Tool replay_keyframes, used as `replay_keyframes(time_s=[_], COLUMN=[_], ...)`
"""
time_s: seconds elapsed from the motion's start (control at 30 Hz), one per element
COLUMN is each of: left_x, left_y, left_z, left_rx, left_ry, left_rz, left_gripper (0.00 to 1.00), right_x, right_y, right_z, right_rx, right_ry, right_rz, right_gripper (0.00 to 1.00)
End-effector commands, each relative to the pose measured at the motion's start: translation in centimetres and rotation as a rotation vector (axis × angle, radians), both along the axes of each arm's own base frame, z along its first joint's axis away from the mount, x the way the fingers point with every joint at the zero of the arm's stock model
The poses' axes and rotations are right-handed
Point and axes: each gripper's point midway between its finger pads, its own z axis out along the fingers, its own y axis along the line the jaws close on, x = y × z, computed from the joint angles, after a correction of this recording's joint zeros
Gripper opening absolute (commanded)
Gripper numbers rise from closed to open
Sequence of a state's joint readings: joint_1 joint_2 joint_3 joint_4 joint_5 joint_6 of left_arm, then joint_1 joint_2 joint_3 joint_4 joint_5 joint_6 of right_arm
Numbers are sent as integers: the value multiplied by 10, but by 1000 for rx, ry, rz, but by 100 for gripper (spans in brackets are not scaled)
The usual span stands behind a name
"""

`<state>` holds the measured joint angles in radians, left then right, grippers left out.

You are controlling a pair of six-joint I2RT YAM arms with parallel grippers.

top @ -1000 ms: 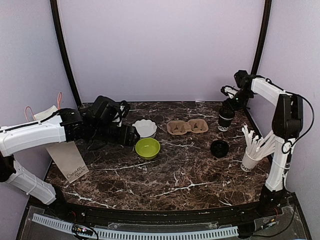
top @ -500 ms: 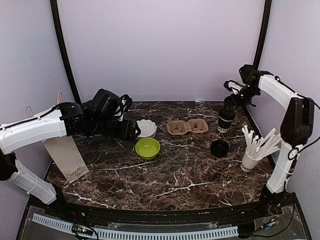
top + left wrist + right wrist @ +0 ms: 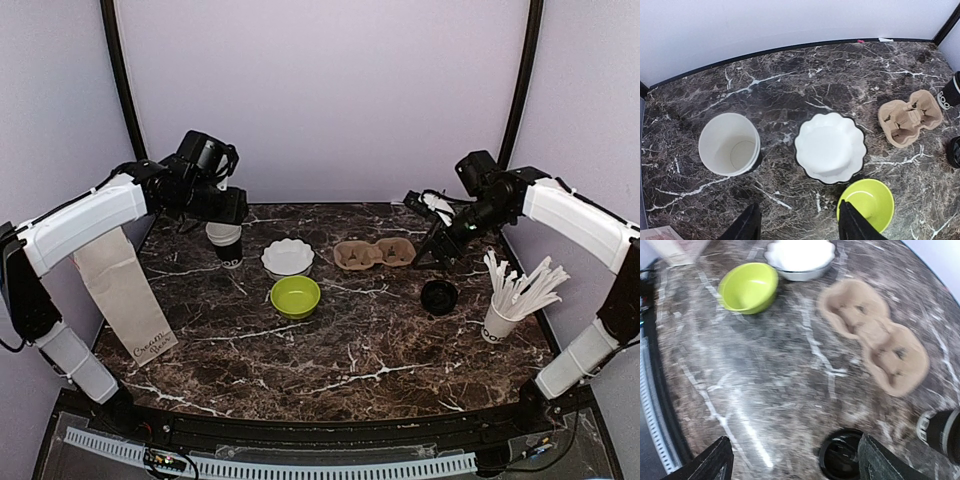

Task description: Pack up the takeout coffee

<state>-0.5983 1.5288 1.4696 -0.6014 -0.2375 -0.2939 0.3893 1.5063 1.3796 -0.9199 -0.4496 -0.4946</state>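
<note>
Top external view is the best overall look, so I'll place everything off the cardboard cup carrier (image 3: 375,253) at the back of the tabletop (image 3: 350,350). The takeout coffee (image 3: 952,92) stands just to the right of the carrier, close but not touching. It's upright with its long axis vertical, the base is on the marble and the white lettering sits low on its side. The right gripper hides most of it from above, and both wrist views cut off its top, so I can't tell whether it has a lid. The right arm comes in from the right, forearm sloping down and left toward the carrier. The right gripper (image 3: 795,465) has its jaws spread wide with nothing in them, and it hangs over the tabletop beside the coffee. A black disc (image 3: 439,296) lies flat in front and to the right of the carrier, and a white cup of sticks (image 3: 497,322) is further right. Left of the carrier is a white scalloped bowl (image 3: 288,257), with a green bowl (image 3: 296,296) in front of that. Further left, the left arm is raised, and the left gripper (image 3: 799,227) points down near a lidless cup (image 3: 225,240), jaws apart and empty.
</note>
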Motion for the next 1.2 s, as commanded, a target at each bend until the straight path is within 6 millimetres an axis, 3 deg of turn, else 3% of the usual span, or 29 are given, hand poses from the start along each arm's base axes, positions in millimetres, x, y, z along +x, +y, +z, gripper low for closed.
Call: replay_keyframes(time_s=[0.0,0.03,0.07,0.33,0.47,0.67,0.77,1.17], left_x=[28,34,40,68,74,83,87,92], left_y=[10,14,14,29,32,31,32,38], left_z=[-18,-15,-24,-45,-61,-82,-86,-97], left_rx=[62,74,100,181,203,225,240,288], left_ry=[55,48,63,111,145,188,192,198], left_rz=[-24,-11,-15,31,28,19,20,32], left_gripper=[61,62,63,49,41,39,37,15], right_x=[-45,-50,-52,-62,-62,-61,-61,-61], right_y=[38,41,42,46,46,47,47,46], right_z=[19,15,11,-1,0,-2,-3,-7], right_rx=[177,173,167,165,170,168,165,161], right_ry=[-17,-20,-25,-5,-10,-8,-3,9], right_rz=[227,241,249,264,267,268,267,269], right_gripper=[86,86,86,86,86,86,86,86])
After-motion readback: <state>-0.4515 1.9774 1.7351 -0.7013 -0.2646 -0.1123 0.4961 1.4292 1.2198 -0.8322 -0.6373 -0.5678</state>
